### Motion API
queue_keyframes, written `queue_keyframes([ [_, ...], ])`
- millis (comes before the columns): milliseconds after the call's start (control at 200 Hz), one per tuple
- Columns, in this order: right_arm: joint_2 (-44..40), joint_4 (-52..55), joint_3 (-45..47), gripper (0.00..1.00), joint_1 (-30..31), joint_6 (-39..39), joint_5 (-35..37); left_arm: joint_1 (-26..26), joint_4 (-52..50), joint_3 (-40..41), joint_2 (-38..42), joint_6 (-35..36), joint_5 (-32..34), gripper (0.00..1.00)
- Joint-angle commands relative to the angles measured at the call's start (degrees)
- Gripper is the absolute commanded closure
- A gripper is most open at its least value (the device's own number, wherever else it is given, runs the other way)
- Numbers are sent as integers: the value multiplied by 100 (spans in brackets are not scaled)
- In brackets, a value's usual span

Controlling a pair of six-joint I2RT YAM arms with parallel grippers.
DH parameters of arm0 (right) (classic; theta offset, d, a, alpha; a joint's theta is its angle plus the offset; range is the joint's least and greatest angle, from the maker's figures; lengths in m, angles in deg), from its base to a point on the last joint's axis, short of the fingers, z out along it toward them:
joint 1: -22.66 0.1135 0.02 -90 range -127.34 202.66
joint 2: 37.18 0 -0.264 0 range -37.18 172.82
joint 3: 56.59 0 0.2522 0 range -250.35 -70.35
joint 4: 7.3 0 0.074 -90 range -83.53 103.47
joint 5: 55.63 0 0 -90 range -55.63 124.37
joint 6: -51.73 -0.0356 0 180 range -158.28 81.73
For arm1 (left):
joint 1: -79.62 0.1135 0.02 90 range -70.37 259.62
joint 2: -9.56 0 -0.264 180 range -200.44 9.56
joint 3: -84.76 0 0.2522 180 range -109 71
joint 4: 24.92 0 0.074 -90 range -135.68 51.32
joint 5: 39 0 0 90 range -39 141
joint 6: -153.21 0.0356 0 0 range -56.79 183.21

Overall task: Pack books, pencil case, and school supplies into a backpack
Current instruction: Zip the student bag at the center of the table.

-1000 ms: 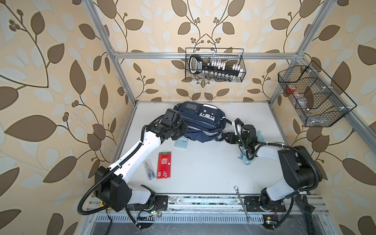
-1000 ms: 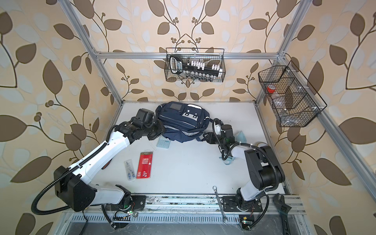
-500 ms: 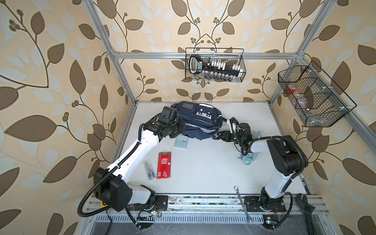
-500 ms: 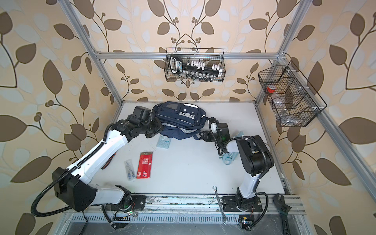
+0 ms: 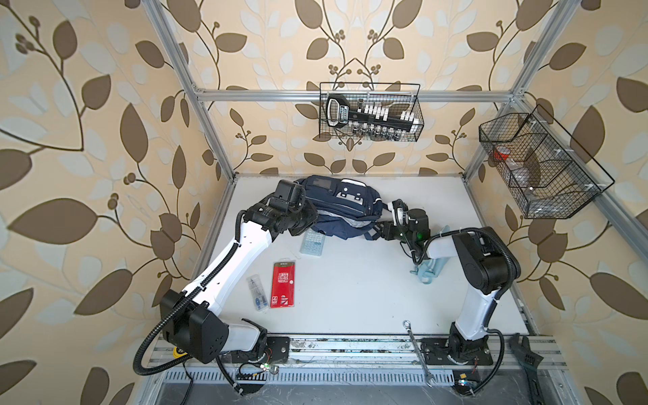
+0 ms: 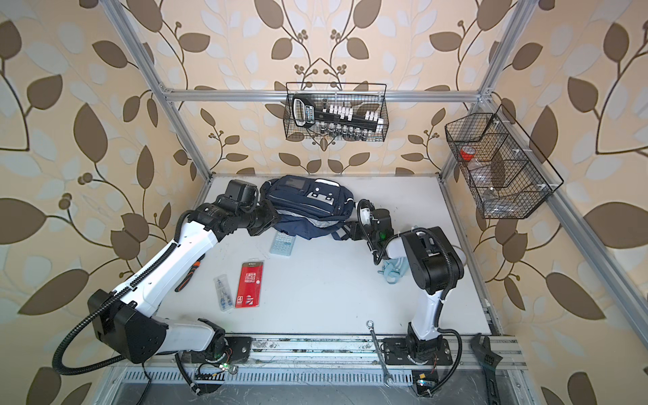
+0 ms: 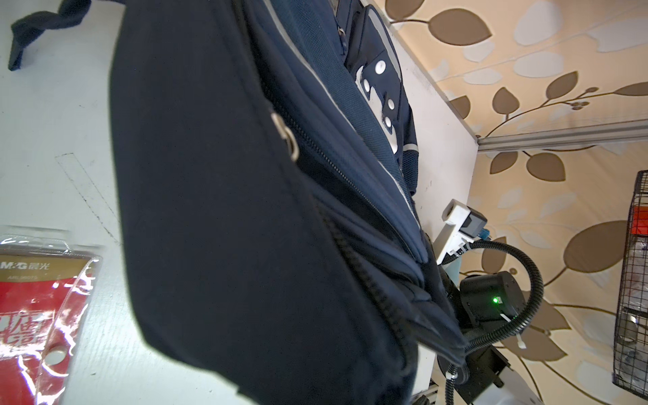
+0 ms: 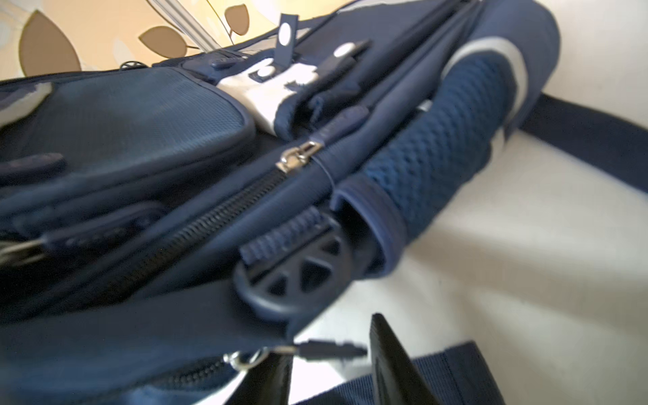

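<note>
backpack [image 5: 345, 207] lies on its side at the back of the bench [image 5: 350, 298], stretched between the two hands, both touching it; left hand [image 5: 306, 221] is at one end, pressed together on the navy fabric, which fills the left wrist view and hides the fingers; right hand [image 8: 329, 345] is at the opposite end, down by the straps, fingers [image 8: 385, 354] spread with a dark zipper pull [image 8: 326, 350] lying in the gap, no firm contact visible; calculator [image 5: 312, 242] flat on the bench just beside the left hand, on its base-ward side, top edge tucked at the backpack's hem; red booklet [image 5: 282, 284] further toward the base from the left hand, well apart from it, clear box [image 5: 256, 292] with blue contents right beside the booklet; pencil case [image 5: 429, 268] sits behind the right hand, partly under that arm's forearm, near but not touching the hand; all four loose items are outside the backpack
</note>
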Motion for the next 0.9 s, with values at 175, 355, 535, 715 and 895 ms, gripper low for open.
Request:
queue_keyframes([
  [175, 102, -210, -140, 75, 71, 304, 17, 137, 447, -454, 134, 206, 83, 100],
  [355, -28, -241, -2, 100, 117, 339, 62, 154, 467, -404, 158, 195, 94, 100],
  [535, -583, -30, 583, 100, 165, 158, 440, 154, 764, -21, 210, 118, -4, 100],
  [715, -1860, 1800, 970, 100, 544, 61, 1425, 111, 1595, 919, 195, -365, -444, 100],
  [895, -2235, 2861, 1184, 100, 1209, -158, 1967, -383, 2711, 1816, 92, -735, -604, 100],
])
